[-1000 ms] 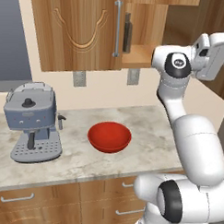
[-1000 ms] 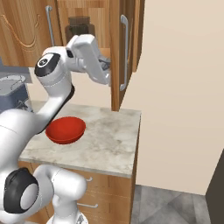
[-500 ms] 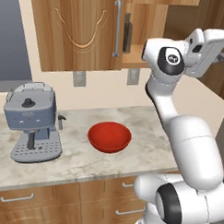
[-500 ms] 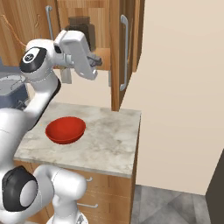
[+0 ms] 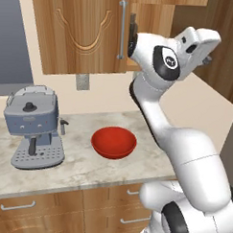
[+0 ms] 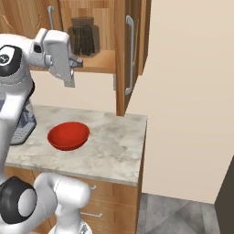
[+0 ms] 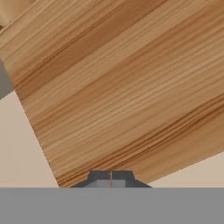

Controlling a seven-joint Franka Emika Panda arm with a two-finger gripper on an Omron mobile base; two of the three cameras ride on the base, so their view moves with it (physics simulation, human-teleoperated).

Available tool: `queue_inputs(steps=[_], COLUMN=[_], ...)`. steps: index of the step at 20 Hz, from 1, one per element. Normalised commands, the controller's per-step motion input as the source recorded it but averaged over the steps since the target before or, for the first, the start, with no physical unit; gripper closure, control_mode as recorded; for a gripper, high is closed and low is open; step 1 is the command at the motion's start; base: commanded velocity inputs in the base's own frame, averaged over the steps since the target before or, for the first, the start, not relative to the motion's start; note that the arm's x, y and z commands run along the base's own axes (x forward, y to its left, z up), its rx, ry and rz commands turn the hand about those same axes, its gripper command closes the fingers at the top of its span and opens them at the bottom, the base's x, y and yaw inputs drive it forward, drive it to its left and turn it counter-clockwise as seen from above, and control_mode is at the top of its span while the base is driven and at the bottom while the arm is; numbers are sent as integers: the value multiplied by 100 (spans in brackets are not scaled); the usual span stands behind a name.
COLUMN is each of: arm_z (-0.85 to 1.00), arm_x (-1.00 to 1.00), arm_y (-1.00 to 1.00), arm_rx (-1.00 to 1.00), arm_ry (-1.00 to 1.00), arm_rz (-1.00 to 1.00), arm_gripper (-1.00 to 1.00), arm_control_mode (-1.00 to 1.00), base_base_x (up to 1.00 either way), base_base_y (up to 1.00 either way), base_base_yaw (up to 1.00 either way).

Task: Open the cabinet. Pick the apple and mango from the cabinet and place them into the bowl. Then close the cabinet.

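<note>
Facing: cabinet [image 6: 119, 55] right door, swung edge-on over counter [image 6: 114, 141].
Room: free counter beside red bowl [image 6: 68, 135].
Pincer: my gripper [image 7: 111, 178] clenched, holding nothing.

Kitchen: cabinet [image 5: 83, 33], coffee mach. [image 5: 34, 127]

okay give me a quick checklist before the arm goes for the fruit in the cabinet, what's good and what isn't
1. Right door of the cabinet swung open: ok.
2. Left door shut: not ok only if the fruit sits behind it; cannot tell.
3. Apple and mango located: cannot tell; a dark jar stands on the open shelf.
4. Fingers pressed together, holding nothing: not ok for a pick, open them first.
5. Bowl empty and unobstructed on the counter: ok.
</note>
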Motion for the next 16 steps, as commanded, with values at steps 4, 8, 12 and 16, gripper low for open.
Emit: queue_inputs(steps=[4,8,12,16], arm_z=[-23,-6,0,0], arm_x=[38,32,17,0], arm_y=[90,60,30,2], arm_rx=[16,32,35,32], arm_ry=[-7,-9,6,24], arm_rz=[42,44,37,38], arm_gripper=[100,100,100,100], arm_control_mode=[-100,-100,-100,-100], base_base_x=[0,0,0,0], base_base_y=[0,0,0,0], base_base_yaw=[0,0,0,0])
